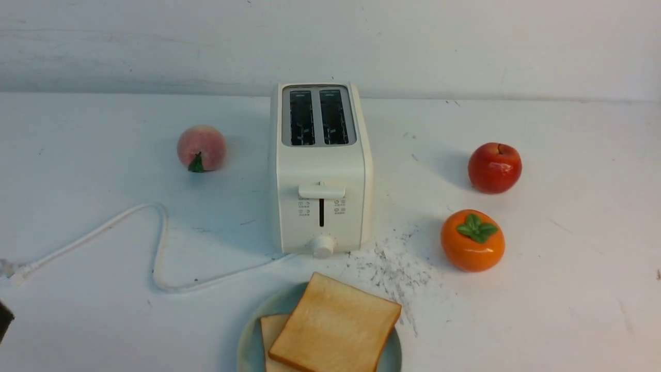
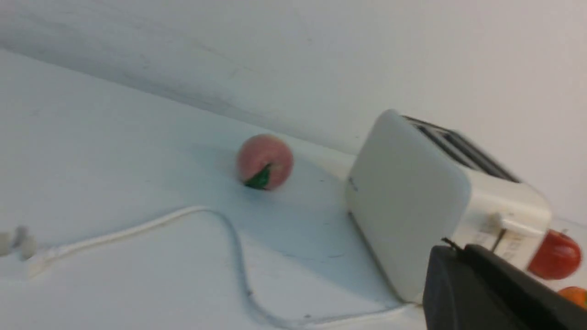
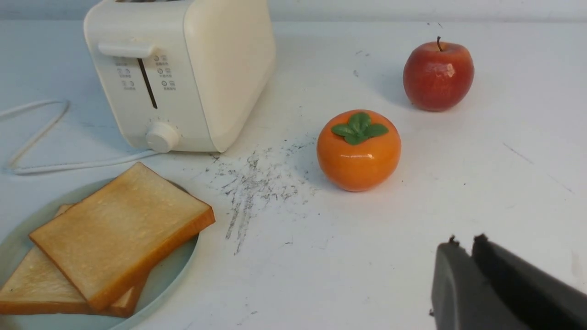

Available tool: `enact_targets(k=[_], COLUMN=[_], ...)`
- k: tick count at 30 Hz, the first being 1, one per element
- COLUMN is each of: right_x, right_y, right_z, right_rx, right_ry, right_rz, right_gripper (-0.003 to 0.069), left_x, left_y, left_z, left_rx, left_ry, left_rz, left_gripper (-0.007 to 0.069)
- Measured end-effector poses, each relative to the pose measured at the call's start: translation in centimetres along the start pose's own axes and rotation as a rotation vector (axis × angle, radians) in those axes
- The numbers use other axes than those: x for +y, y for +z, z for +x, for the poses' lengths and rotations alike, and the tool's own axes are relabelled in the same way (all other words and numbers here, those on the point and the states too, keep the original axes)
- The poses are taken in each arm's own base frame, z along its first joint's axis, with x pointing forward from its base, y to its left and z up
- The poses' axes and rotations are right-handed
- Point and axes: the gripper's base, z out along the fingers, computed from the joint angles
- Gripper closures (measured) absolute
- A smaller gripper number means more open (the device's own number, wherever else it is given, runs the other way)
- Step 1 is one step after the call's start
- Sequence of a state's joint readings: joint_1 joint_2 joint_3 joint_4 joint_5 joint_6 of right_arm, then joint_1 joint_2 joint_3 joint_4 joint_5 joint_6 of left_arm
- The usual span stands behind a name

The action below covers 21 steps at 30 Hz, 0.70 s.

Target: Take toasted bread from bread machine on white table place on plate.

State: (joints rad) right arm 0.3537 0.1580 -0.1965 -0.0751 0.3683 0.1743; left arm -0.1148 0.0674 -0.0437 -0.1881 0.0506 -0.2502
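Observation:
Two slices of toasted bread [image 1: 334, 324] lie stacked on the pale teal plate [image 1: 249, 346] at the table's near edge; they also show in the right wrist view [image 3: 120, 225] on the plate [image 3: 176, 268]. The cream-white bread machine [image 1: 320, 170] stands behind the plate, both slots empty; it also shows in the left wrist view [image 2: 408, 201] and the right wrist view [image 3: 183, 68]. My left gripper [image 2: 458, 250] is shut and empty, left of the toaster; only a dark corner [image 1: 4, 319] of it shows in the front view. My right gripper [image 3: 464, 242] is shut and empty above bare table, near the persimmon.
A peach [image 1: 201, 148] sits left of the toaster. A red apple [image 1: 494, 168] and an orange persimmon [image 1: 472, 240] sit to its right. The white cord [image 1: 155, 248] loops across the white table [image 1: 568, 289] on the left. Dark speckles [image 1: 395, 266] mark the table near the plate.

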Motion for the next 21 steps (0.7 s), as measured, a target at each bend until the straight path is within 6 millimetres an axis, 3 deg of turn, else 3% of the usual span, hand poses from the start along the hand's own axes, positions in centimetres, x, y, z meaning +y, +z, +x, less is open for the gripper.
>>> enact_targets(k=[3, 9, 21], right_x=[0.0, 0.0, 0.0], right_y=[0.0, 0.0, 0.0], right_z=[0.0, 0.0, 0.1], right_rx=[0.001, 0.0, 0.007], right_ry=[0.0, 0.0, 0.0], right_rz=[0.0, 0.0, 0.001], right_gripper=[0.0609, 0.0608, 0.0596], left_x=[1.2, 2.0, 2.1], left_y=[-0.4, -0.8, -0.9], left_z=[2.1, 4.3, 4.6], left_rx=[0.037, 0.26, 0.301], left_ry=[0.025, 0.07, 0.075], left_rz=[-0.056, -0.131, -0.145], left_gripper=[0.0638, 0.0636, 0.0624])
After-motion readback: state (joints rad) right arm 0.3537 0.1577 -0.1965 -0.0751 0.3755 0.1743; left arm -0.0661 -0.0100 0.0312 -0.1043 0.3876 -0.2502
